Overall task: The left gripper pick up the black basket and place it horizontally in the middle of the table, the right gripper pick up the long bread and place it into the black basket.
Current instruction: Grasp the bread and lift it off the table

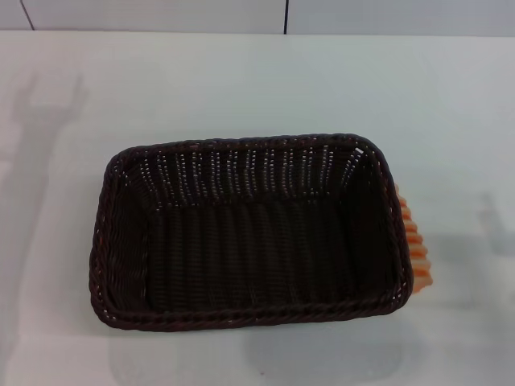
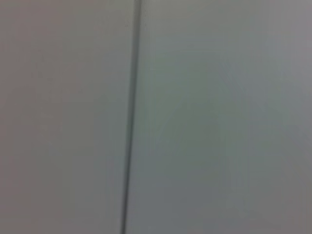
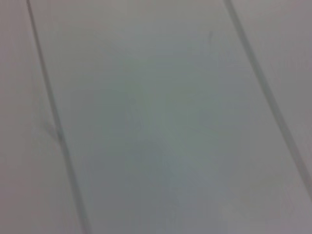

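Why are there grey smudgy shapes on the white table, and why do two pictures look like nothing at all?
Head view: soft shadows fall on the table, left and right of the black basket; the long bread peeks out behind its right rim. Left wrist view: only a blurry pale surface with one dark line. Right wrist view: the same, with slanted lines.

Pale wall [image 1: 161,14] behind w/ dark vertical seams [image 1: 286,16] — same panel seams [image 2: 130,117] in wrist views.
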Controlling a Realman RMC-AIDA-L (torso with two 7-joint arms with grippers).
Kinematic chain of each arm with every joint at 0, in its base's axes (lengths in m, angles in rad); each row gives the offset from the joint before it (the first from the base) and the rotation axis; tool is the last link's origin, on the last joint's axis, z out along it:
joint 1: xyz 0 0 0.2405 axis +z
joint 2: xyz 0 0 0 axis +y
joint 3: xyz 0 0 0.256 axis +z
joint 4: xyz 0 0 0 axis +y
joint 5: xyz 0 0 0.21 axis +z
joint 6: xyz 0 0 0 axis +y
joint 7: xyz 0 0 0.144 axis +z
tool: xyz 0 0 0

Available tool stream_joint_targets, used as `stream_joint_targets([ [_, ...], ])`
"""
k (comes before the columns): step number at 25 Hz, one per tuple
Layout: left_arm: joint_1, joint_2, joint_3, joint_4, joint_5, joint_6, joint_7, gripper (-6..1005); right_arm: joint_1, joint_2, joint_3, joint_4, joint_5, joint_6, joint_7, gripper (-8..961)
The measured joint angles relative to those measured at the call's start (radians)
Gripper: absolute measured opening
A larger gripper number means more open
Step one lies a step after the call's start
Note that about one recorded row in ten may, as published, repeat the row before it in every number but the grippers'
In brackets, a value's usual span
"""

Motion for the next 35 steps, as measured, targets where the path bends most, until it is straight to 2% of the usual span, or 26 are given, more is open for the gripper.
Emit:
stream_joint_targets([
  [1, -0.028, -0.005, -0.017, 0.110, 0.000, 0.044, 0.003, 766, 0.005, -0.004, -0.026, 0.003, -0.003, 0.014, 0.019, 740],
  [3, -0.043, -0.004, -0.018, 0.166, 0.000, 0.053, 0.016, 766, 0.021, -0.013, -0.072, 0.008, -0.013, 0.034, 0.049, 740],
  [7, -0.055, -0.004, -0.019, 0.190, 0.001, 0.050, 0.034, 767, 0.064, -0.017, -0.104, -0.002, -0.032, 0.049, 0.039, 741],
  [13, -0.073, -0.005, -0.019, 0.228, 0.004, 0.048, 0.047, 767, 0.114, 0.011, -0.125, -0.052, -0.035, 0.151, -0.012, 741],
  [19, -0.082, -0.005, -0.020, 0.251, -0.001, 0.045, 0.054, 767, 0.092, 0.004, -0.101, 0.011, -0.025, 0.161, -0.100, 741],
  [23, -0.095, -0.005, -0.020, 0.268, -0.001, 0.041, 0.057, 767, 0.113, -0.007, -0.058, 0.018, -0.023, 0.200, -0.082, 741],
  [25, -0.099, -0.005, -0.020, 0.274, 0.000, 0.039, 0.058, 767, 0.129, -0.021, -0.050, 0.028, -0.025, 0.206, -0.054, 741],
  [28, -0.100, -0.005, -0.020, 0.282, 0.000, 0.038, 0.059, 766, 0.155, -0.060, -0.050, 0.067, -0.032, 0.208, -0.013, 741],
  [30, -0.100, -0.005, -0.020, 0.286, -0.001, 0.036, 0.060, 766, 0.169, -0.091, -0.051, 0.105, -0.033, 0.208, -0.011, 741],
  [32, -0.100, -0.005, -0.020, 0.291, -0.001, 0.034, 0.061, 766, 0.180, -0.131, -0.051, 0.163, -0.034, 0.211, -0.011, 741],
  [35, -0.099, -0.005, -0.020, 0.298, -0.001, 0.031, 0.061, 766, 0.194, -0.174, -0.049, 0.232, -0.036, 0.236, -0.023, 740],
])
